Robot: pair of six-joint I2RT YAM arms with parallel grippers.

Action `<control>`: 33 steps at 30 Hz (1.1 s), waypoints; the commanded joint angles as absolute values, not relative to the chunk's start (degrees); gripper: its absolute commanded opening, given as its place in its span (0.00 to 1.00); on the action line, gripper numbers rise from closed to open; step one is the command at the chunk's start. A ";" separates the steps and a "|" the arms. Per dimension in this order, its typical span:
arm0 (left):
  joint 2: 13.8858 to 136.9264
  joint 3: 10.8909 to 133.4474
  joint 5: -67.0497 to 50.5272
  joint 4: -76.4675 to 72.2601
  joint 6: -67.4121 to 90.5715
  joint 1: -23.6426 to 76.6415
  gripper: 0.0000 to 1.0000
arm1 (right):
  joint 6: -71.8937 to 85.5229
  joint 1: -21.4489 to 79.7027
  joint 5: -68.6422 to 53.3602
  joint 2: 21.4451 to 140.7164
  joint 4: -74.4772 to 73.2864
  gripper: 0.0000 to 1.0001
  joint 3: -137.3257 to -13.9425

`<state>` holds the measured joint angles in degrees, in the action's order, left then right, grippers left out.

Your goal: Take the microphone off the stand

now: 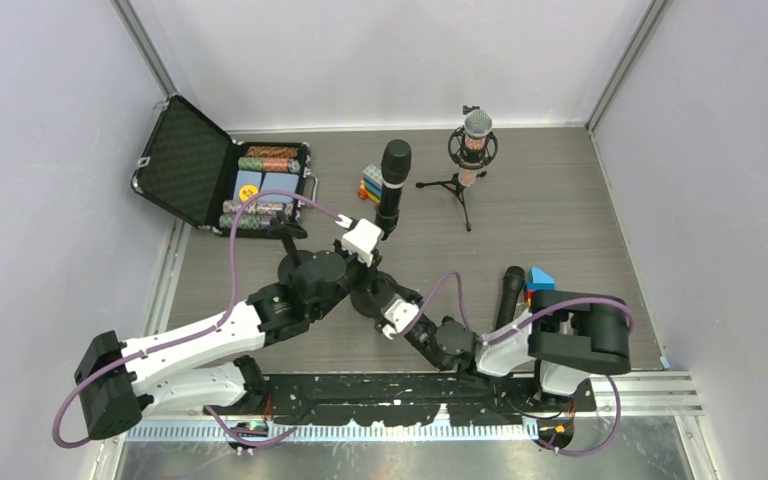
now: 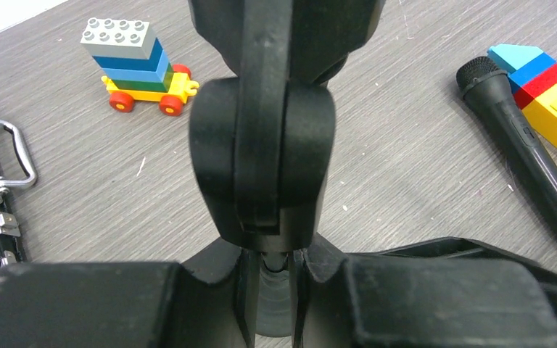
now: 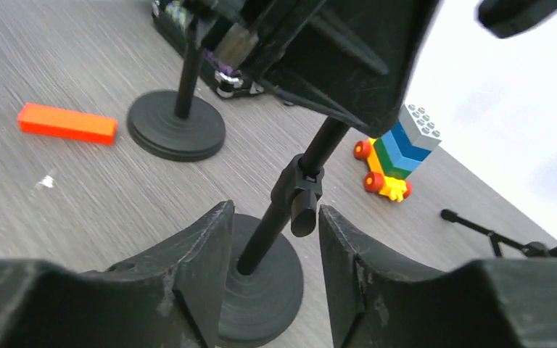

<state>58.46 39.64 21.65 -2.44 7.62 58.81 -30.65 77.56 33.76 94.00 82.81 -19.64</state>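
The left arm wears glossy white shells between matte black cylindrical joints. The right arm is mostly black, with a white forearm. A purple cable loops along each, ending just behind the hand at a white boxy wrist block. The right hand has thick black fingers with pale, scuffed edges.

You had the case in the table's far-left corner, the block car and tripod by its far edge, the stand mid-table, and a loose microphone beside blocks toward the right edge.
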 commanded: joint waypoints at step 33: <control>56.82 39.36 24.25 -3.34 8.88 59.11 0.00 | 126.31 77.34 66.12 52.27 -6.62 0.52 -28.90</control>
<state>58.33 39.18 23.18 -2.90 8.60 58.83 101.27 77.25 70.70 52.10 11.38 -27.64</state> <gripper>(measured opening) 0.184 0.512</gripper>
